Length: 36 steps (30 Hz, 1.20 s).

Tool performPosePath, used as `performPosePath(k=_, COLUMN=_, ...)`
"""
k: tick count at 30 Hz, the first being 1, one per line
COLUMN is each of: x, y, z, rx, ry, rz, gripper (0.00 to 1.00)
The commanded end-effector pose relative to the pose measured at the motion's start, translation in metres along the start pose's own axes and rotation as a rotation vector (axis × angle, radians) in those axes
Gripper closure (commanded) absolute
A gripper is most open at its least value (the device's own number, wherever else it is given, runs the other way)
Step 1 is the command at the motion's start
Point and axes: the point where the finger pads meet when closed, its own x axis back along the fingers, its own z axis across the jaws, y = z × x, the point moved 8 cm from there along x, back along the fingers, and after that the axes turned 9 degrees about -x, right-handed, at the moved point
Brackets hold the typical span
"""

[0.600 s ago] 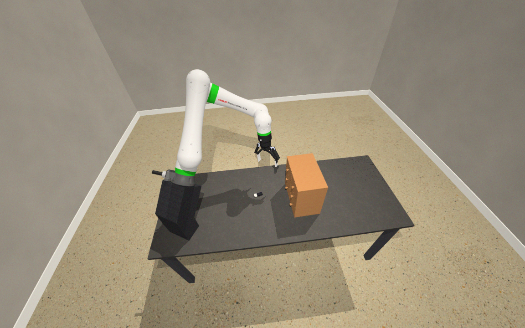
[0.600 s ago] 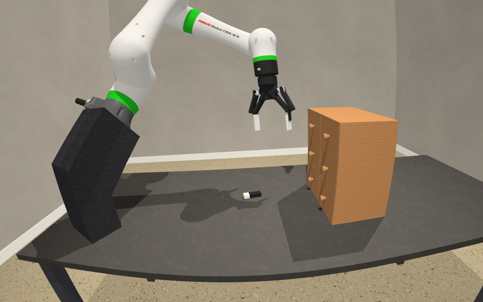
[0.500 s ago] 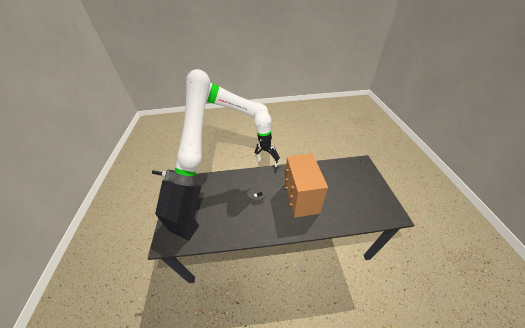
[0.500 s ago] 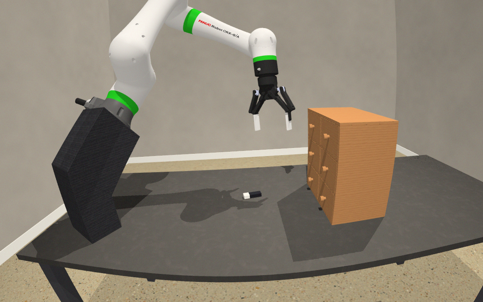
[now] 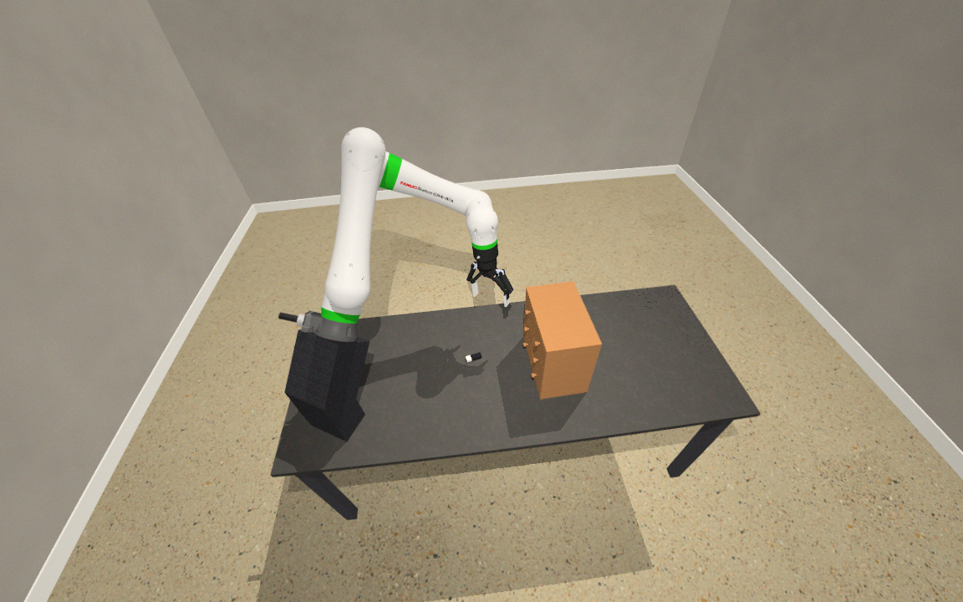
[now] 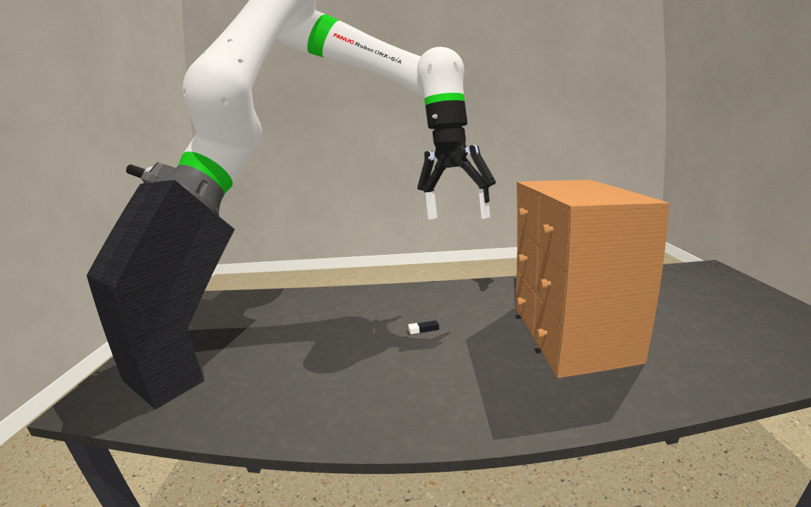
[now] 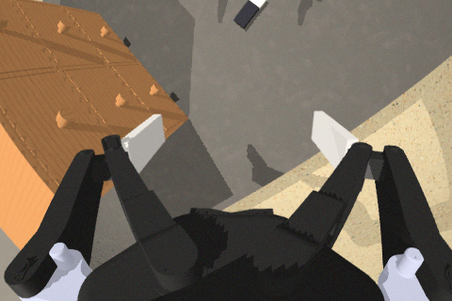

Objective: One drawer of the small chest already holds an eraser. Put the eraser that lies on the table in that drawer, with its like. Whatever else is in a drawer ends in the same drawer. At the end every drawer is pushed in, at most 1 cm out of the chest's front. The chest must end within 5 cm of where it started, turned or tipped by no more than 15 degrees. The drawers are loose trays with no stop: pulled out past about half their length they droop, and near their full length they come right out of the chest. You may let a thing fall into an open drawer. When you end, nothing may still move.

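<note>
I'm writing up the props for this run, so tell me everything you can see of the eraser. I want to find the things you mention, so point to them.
The eraser [image 5: 474, 358] [image 6: 423, 327] [image 7: 250, 9] is a small, straight-edged block, white at one end, with a longer black part that could be a sleeve. It looks whole. It lies flat on the table [image 5: 425, 426] [image 6: 357, 422] [image 7: 264, 66], out in front of the chest's [image 5: 568, 366] [image 6: 610, 289] [image 7: 28, 71] knobbed side, its white end pointing away from the chest. Only the table touches it.

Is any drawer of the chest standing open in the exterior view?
No, all six drawer fronts of the wooden chest sit flush, with only their knobs sticking out.
</note>
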Motion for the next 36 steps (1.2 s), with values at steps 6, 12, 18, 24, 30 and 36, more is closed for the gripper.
performPosePath(k=6, x=0.013, y=-0.025, z=-0.015, rx=-0.237, ry=0.007, rz=0.01, gripper=0.0)
performPosePath(k=12, x=0.039, y=-0.076, z=-0.043, rx=-0.565, ry=0.016, rz=0.025, gripper=0.0)
performPosePath(k=18, x=0.064, y=-0.128, z=-0.073, rx=-0.844, ry=0.026, rz=0.04, gripper=0.0)
performPosePath(k=24, x=0.082, y=-0.163, z=-0.093, rx=-1.132, ry=0.035, rz=0.054, gripper=0.0)
performPosePath(k=30, x=0.105, y=-0.21, z=-0.12, rx=-1.428, ry=0.045, rz=0.07, gripper=0.0)
performPosePath(k=36, x=0.122, y=-0.245, z=-0.139, rx=-1.713, ry=0.055, rz=0.084, gripper=0.0)
